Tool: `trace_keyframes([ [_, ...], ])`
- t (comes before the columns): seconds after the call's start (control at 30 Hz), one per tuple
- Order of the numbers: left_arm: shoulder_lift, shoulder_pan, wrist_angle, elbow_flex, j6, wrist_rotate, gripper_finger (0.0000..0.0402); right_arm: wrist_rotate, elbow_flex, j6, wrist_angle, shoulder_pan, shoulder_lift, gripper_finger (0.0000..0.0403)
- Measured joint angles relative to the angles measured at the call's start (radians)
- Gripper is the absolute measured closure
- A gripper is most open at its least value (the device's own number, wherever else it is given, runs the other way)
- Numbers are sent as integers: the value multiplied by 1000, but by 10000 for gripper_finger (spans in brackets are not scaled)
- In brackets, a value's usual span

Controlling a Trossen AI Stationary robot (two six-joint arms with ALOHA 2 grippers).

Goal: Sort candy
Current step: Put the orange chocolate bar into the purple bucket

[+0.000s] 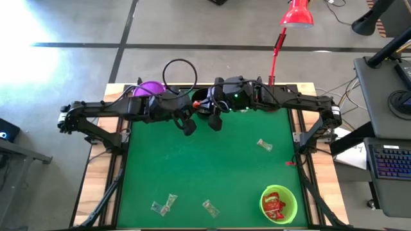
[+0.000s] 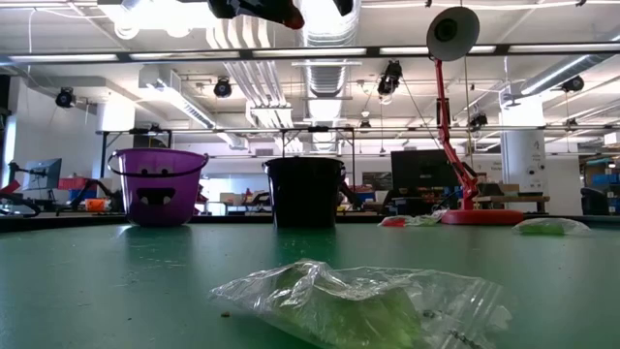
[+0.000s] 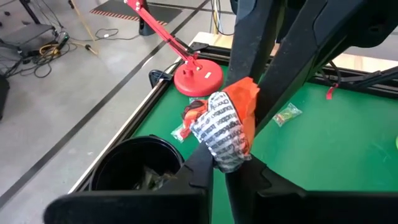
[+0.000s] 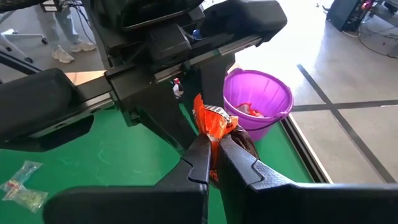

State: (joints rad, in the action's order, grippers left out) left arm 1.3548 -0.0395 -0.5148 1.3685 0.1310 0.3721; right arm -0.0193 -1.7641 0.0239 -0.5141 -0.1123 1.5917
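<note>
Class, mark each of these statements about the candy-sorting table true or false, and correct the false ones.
1. Both grippers pinch one red-orange wrapped candy between them. True: left gripper, right gripper.
2. The green bowl is empty. False: it holds red-wrapped candy.
3. Clear-wrapped candies lie on the green mat. True.
4. The purple bucket lies tipped over. False: it stands upright.
5. The red lamp stands mid-mat. False: it stands at the table's far edge.

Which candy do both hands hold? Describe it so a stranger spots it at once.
At the green table's far edge, by the purple bowl and the black bowl, the left hand and right hand both pinch one candy aloft. Its wrapper is shiny orange-red with a printed silver end, unlike the clear-wrapped pieces on the felt.
</note>
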Motion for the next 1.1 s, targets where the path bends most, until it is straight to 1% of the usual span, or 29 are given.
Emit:
trace_keyframes([
  [0.5,0,0,-5,0,-22,1,401,-7,0,5,-1,0,0,394],
  [0.63,0,0,-13,1,-22,1,401,-7,1,36,-5,0,0,389],
  [0.77,0,0,-32,8,-22,1,401,-7,1,46,-6,0,0,372],
  [0.9,0,0,-48,18,-22,2,402,-7,1,66,-6,1,0,343],
  [1.1,-2,0,-131,29,-12,6,401,-20,2,65,-10,-10,0,300],
])
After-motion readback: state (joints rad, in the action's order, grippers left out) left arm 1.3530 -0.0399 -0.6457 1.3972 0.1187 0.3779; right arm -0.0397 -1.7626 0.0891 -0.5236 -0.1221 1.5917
